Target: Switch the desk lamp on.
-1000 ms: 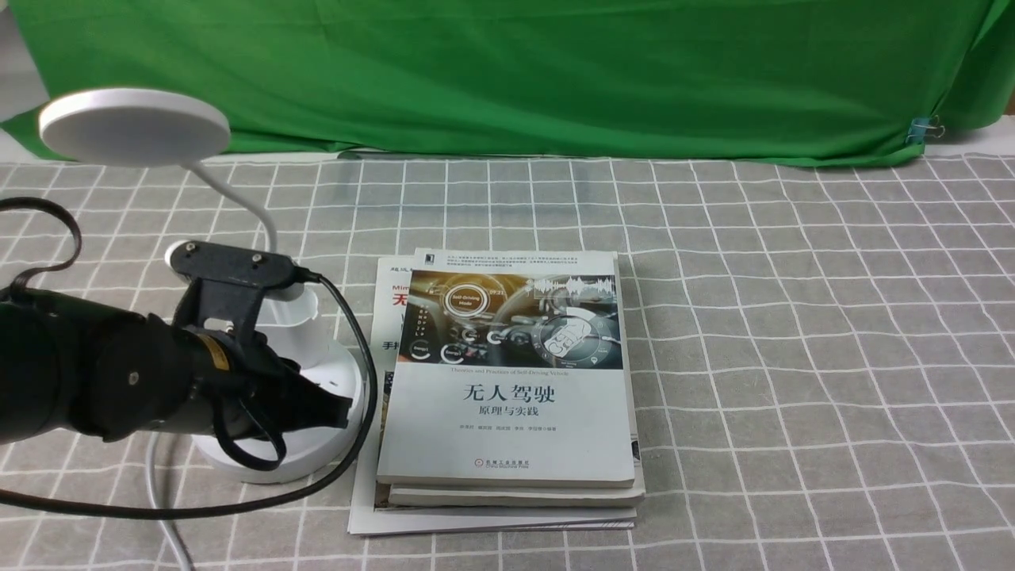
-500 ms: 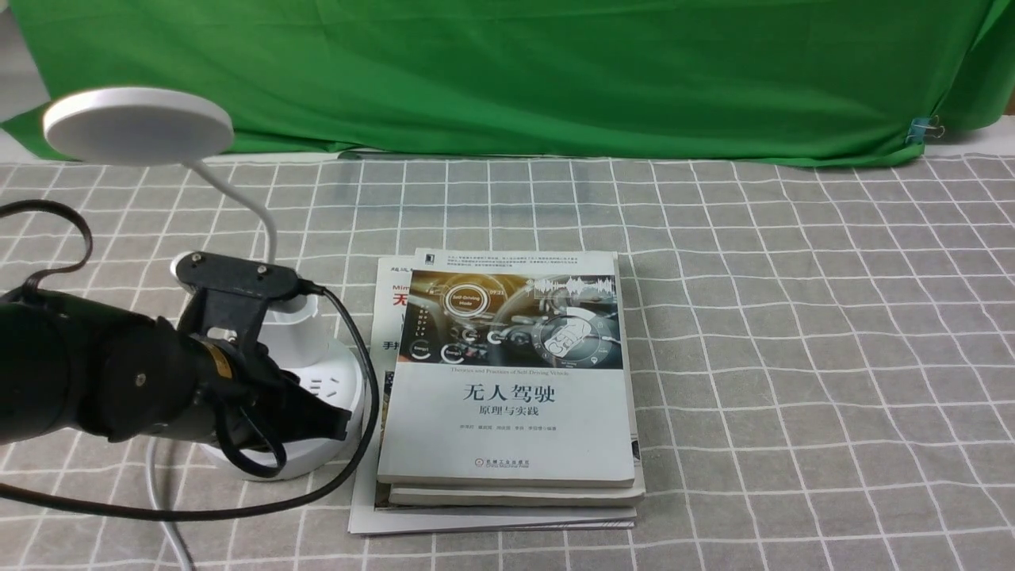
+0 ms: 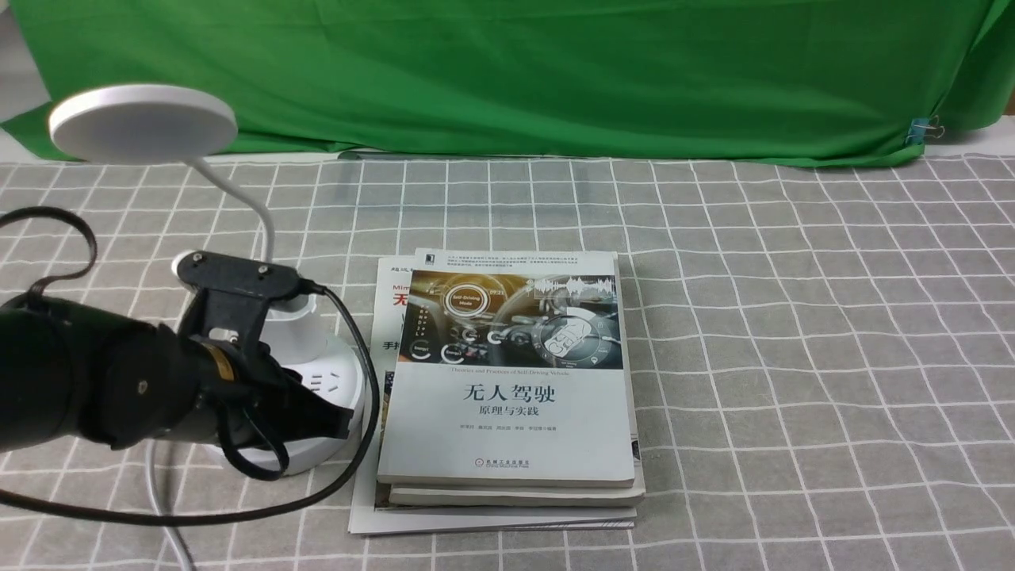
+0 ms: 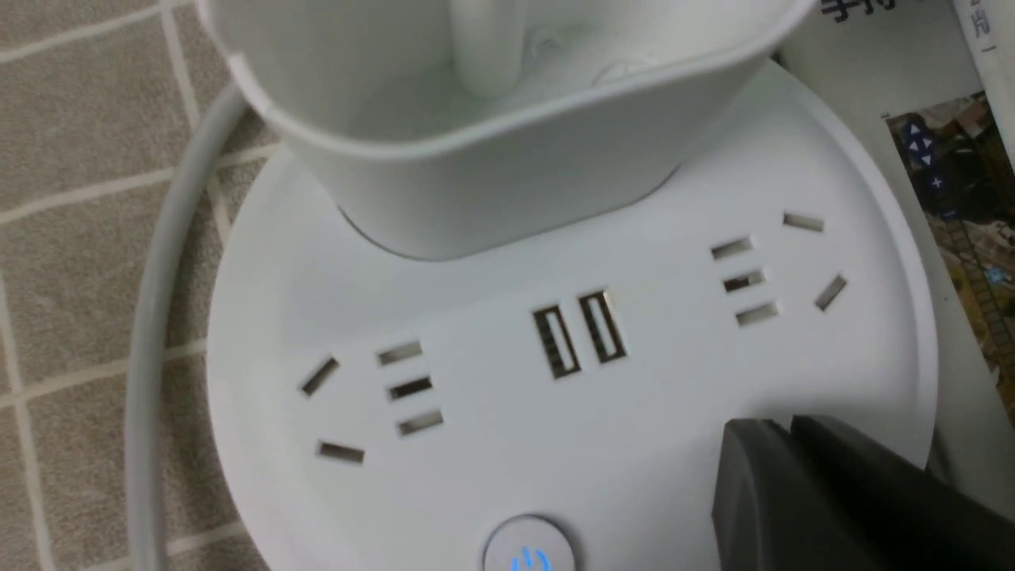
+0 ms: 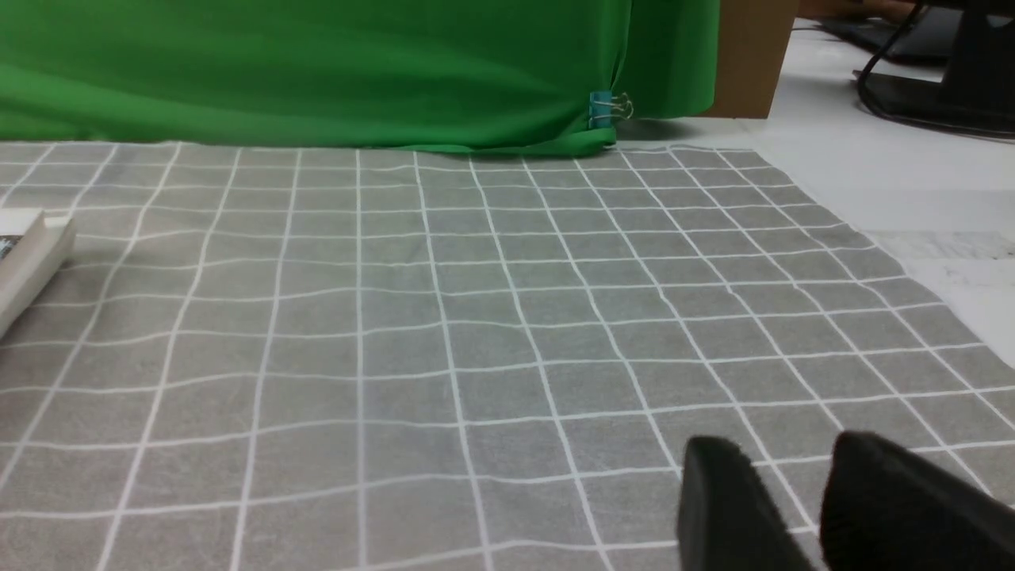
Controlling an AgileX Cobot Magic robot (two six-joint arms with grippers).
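Desk lamp [image 3: 305,341]: white, at the table's left, its round base [image 3: 337,381] just beside the left edge of a stack of books [image 3: 511,381], its disc head [image 3: 143,124] raised toward the far left. Left gripper [image 3: 341,414]: closed on nothing, tip over the base's near rim. Checked cloth [image 3: 793,357]: open run from the books to the right edge, with the green backdrop [image 3: 555,71] bounding the far side. The left wrist view alone shows two USB ports [image 4: 579,333] and a blue-lit button [image 4: 530,549] beside the fingertips [image 4: 745,452]. The right wrist view alone shows the right gripper [image 5: 785,448], jaws parted, low over the cloth.
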